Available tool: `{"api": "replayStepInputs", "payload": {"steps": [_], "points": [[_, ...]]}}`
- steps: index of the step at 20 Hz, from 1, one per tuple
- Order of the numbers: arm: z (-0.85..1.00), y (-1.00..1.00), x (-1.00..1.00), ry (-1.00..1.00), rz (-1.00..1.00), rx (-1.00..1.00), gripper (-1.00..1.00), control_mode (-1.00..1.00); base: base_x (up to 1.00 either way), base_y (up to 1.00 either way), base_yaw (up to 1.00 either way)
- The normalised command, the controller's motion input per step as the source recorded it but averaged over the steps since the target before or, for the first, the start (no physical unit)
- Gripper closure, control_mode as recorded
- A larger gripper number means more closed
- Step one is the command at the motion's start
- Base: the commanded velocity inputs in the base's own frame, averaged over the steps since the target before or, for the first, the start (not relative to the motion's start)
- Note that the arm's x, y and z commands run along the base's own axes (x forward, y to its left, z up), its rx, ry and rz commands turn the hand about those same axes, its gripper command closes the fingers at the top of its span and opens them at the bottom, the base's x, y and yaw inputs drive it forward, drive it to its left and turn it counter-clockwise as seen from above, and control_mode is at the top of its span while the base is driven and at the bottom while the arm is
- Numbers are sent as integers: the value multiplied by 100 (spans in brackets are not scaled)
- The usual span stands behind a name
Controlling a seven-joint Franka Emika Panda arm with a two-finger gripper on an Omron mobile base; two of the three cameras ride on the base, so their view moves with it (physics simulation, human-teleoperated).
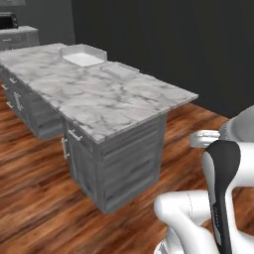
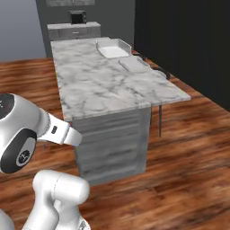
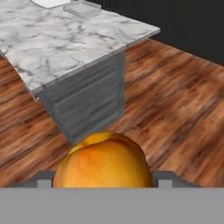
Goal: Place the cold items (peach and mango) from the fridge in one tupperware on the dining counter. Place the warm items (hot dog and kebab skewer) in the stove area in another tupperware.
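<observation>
Orange-yellow peach sits clamped in the gripper, far from the tupperware at upper left, so jolting could drop it.

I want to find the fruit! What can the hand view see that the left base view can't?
Hand view: a round orange-yellow fruit, probably the peach, sits right between the gripper fingers, which close on its sides.

Left base view: the robot's white arm at the lower right, and grey cabinets in the far left corner.

Both: the marble dining counter, two tupperware containers at its far end, an open white one and a flatter clear one, the grey cabinet beneath, and the wooden floor.
</observation>
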Motion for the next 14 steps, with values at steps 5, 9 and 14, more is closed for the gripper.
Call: {"api": "replayStepInputs", "payload": {"steps": [5, 9, 14], "points": [[0, 0, 0, 0, 0, 0, 100, 100, 100, -100, 1], [0, 0, 0, 0, 0, 0, 100, 100, 98, -100, 10], [0, 0, 0, 0, 0, 0, 100, 100, 88, -100, 18]]}}
